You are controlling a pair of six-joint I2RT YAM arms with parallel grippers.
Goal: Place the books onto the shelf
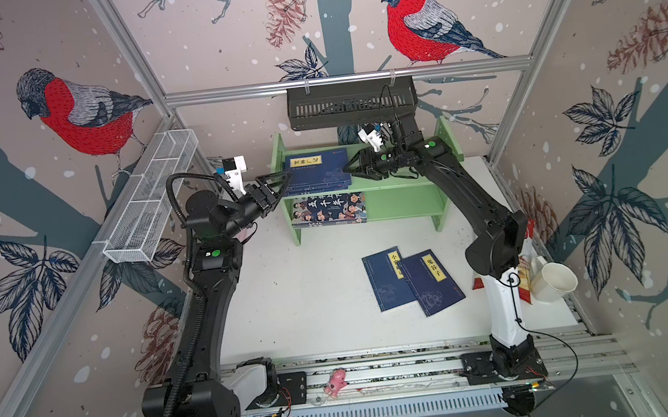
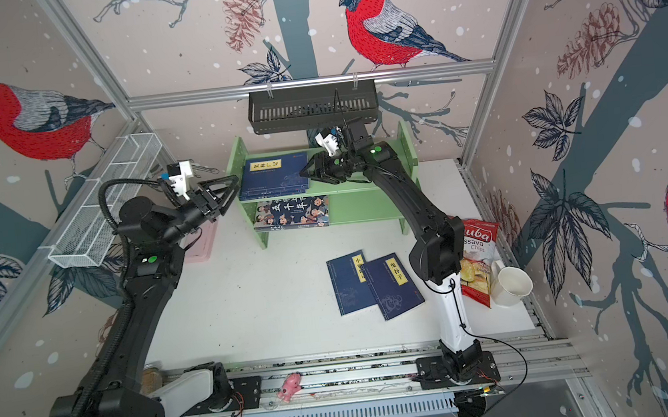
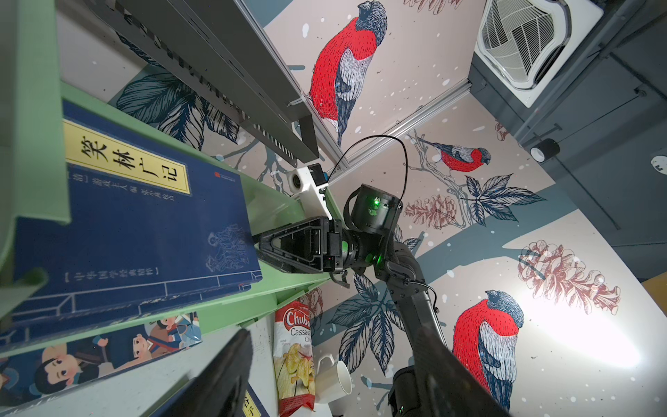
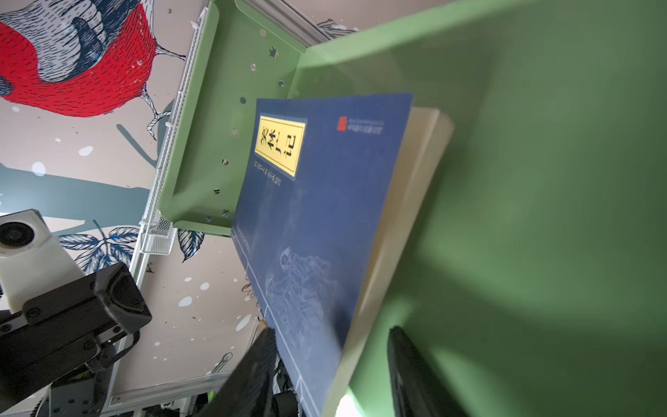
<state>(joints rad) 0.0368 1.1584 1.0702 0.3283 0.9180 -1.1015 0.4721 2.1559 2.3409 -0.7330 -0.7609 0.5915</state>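
The light green shelf (image 1: 403, 203) stands at the back of the table. Navy books (image 1: 316, 173) lie stacked on its top tier, and the cartoon-cover book (image 1: 328, 210) lies on the lower tier. Two more navy books (image 1: 387, 283) (image 1: 433, 283) lie overlapping on the table. My right gripper (image 1: 346, 170) is at the stack's right edge. In the right wrist view its open jaws (image 4: 331, 331) straddle a corner of the top book (image 4: 325, 198), which rests on the shelf. My left gripper (image 1: 286, 184) hangs open and empty beside the shelf's left side panel.
A black slotted basket (image 1: 351, 103) hangs just above the shelf and my right wrist. A white mesh tray (image 1: 151, 198) runs along the left wall. A chips bag (image 2: 477, 262) and a white mug (image 1: 552, 282) sit at the right edge, a pink case (image 2: 202, 243) behind my left arm.
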